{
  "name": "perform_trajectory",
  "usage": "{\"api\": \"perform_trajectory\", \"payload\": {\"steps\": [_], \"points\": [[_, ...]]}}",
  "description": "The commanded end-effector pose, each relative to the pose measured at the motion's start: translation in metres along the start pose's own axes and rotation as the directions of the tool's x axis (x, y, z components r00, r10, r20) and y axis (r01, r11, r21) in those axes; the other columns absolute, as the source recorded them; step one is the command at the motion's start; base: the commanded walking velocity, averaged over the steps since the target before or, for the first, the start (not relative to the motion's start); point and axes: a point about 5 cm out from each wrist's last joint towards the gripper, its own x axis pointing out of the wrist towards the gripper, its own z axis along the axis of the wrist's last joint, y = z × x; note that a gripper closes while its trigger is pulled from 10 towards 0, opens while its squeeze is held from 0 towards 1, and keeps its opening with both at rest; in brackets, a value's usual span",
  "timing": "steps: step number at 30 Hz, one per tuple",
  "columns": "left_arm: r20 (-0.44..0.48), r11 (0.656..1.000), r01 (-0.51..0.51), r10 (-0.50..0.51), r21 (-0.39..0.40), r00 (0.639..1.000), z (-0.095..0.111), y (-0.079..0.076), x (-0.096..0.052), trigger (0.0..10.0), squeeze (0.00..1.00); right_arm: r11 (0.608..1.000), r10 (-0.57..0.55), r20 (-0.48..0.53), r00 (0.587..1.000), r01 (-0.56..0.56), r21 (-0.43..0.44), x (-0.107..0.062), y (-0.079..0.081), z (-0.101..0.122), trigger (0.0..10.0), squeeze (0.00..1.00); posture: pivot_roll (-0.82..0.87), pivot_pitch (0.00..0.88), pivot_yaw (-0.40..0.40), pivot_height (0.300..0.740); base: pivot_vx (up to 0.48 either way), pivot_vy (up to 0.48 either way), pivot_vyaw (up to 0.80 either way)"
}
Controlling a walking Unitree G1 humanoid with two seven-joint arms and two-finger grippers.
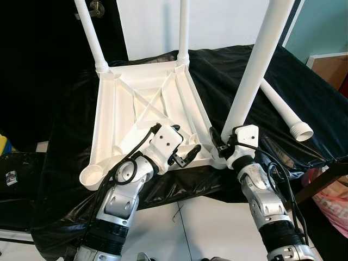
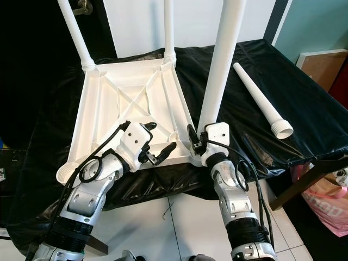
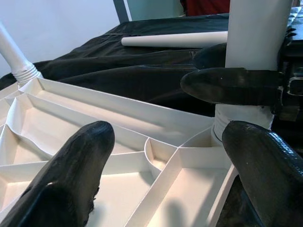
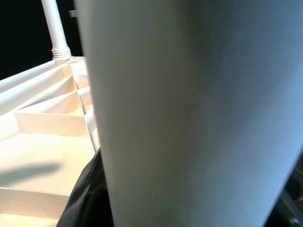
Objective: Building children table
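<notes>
Your right gripper (image 1: 222,142) clamps the smooth, slippery white plastic leg (image 1: 255,70) low at its corner socket of the light, stiff upturned white tabletop (image 1: 138,100) on the black-draped bench (image 1: 228,70); left gripper (image 1: 184,157) jaws gape beside, so keep holding near the base.

Black plastic sheet (image 1: 304,103) drapes the work surface, wrinkled, hanging over the near edge. White tiled floor (image 1: 201,228) below. White wall (image 1: 228,22) behind; teal wall (image 1: 326,27) far right. Brown board (image 1: 334,68) leans there. Pink bag (image 2: 326,209) at lower right.
</notes>
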Motion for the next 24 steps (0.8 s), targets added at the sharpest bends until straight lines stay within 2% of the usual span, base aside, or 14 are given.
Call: {"api": "perform_trajectory", "payload": {"steps": [1,2,4,6,7,8,9,11,12,13,19,24], "points": [[0.015,0.998,-0.058,0.058,0.014,0.998,0.005,0.002,0.001,10.0,0.00,0.998,-0.052,-0.221,0.974,0.058,0.020,-0.019,-0.003,-0.043,10.0,0.00,-0.02,0.086,0.025,0.740,0.000,0.000,0.00],[0.015,0.998,-0.058,0.057,0.014,0.998,0.004,0.002,0.000,10.0,0.00,0.993,-0.106,-0.213,0.971,0.115,0.030,-0.018,-0.004,-0.041,10.0,0.00,-0.02,0.084,0.023,0.740,0.000,0.000,0.00],[0.015,0.998,-0.058,0.057,0.014,0.998,0.004,0.002,0.000,10.0,0.00,0.993,-0.106,-0.213,0.971,0.115,0.030,-0.018,-0.004,-0.041,10.0,0.00,-0.02,0.084,0.023,0.740,0.000,0.000,0.00],[0.015,0.998,-0.057,0.057,0.013,0.998,0.005,0.002,0.000,10.0,0.00,0.966,-0.234,-0.204,0.951,0.251,0.061,-0.015,-0.004,-0.036,10.0,0.00,-0.02,0.084,0.022,0.740,0.000,0.000,0.00],[0.015,0.998,-0.057,0.057,0.013,0.998,0.005,0.002,0.000,10.0,0.00,0.966,-0.234,-0.204,0.951,0.251,0.061,-0.015,-0.004,-0.036,10.0,0.00,-0.02,0.084,0.022,0.740,0.000,0.000,0.00],[0.017,0.998,-0.057,0.057,0.013,0.998,0.005,0.002,0.001,10.0,0.00,0.934,-0.334,-0.197,0.922,0.352,0.063,-0.014,-0.004,-0.033,10.0,0.00,-0.02,0.085,0.021,0.740,0.000,0.000,0.00],[0.017,0.998,-0.057,0.057,0.013,0.998,0.005,0.002,0.001,10.0,0.00,0.934,-0.334,-0.197,0.922,0.352,0.063,-0.014,-0.004,-0.033,10.0,0.00,-0.02,0.085,0.021,0.740,0.000,0.000,0.00],[0.019,0.998,-0.058,0.058,0.012,0.998,0.005,0.001,0.001,10.0,0.00,0.874,-0.451,-0.210,0.867,0.477,0.091,-0.011,0.003,-0.030,10.0,0.00,-0.02,0.086,0.020,0.740,0.000,0.000,0.00],[0.019,0.998,-0.058,0.058,0.012,0.998,0.005,0.001,0.001,10.0,0.00,0.874,-0.451,-0.210,0.867,0.477,0.091,-0.011,0.003,-0.030,10.0,0.00,-0.02,0.086,0.020,0.740,0.000,0.000,0.00],[0.021,0.998,-0.060,0.059,0.009,0.998,0.006,0.001,0.002,10.0,0.00,0.884,-0.439,-0.199,0.876,0.460,0.076,-0.006,0.013,-0.026,10.0,0.00,-0.02,0.089,0.017,0.740,0.000,0.000,0.00],[0.022,0.998,-0.065,0.064,0.007,0.998,0.006,0.000,0.002,10.0,0.00,0.911,-0.389,-0.179,0.903,0.406,0.067,-0.004,0.017,-0.024,10.0,0.00,-0.02,0.092,0.009,0.740,0.000,0.000,0.00],[0.020,0.997,-0.080,0.080,0.004,0.997,0.005,0.002,0.001,10.0,0.00,0.938,-0.342,-0.137,0.930,0.347,0.013,-0.002,0.024,-0.018,10.0,0.00,-0.02,0.095,0.003,0.740,0.000,0.000,0.00]]}}
